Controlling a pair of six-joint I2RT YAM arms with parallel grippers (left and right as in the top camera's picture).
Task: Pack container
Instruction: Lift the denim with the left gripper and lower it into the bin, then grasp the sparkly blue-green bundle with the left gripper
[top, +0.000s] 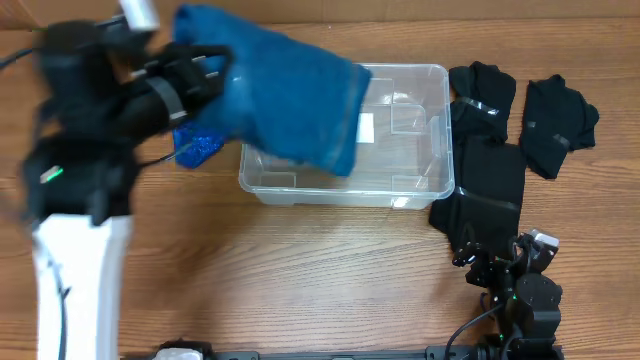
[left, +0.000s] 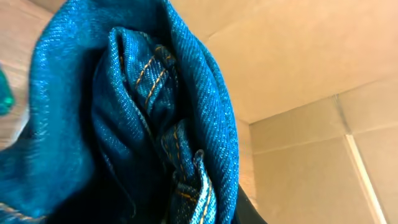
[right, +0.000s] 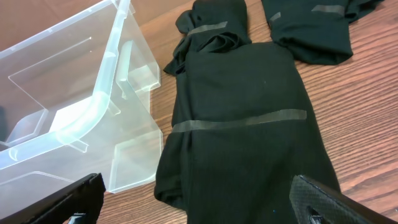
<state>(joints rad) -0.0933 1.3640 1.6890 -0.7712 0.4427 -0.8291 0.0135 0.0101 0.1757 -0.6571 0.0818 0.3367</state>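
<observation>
Wood table (top: 300, 280): left jaws grip blurred denim (top: 290, 100), half hiding container (top: 445, 130); right jaws spread wide, tips in view.

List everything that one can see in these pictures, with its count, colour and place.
clear rectangular plastic container: one, see-through, middle of the table.
blue denim garment: one, blue, hanging from the left gripper over the container's left half.
blue speckled fabric: one, blue, on the table by the container's left end, partly hidden.
black folded garments: three, black, on the table to the right of the container.
brown wooden table: one, brown, under everything.
left gripper: one, black, closed on the blue denim garment.
right gripper: one, black, open, above the nearest black garment.
</observation>
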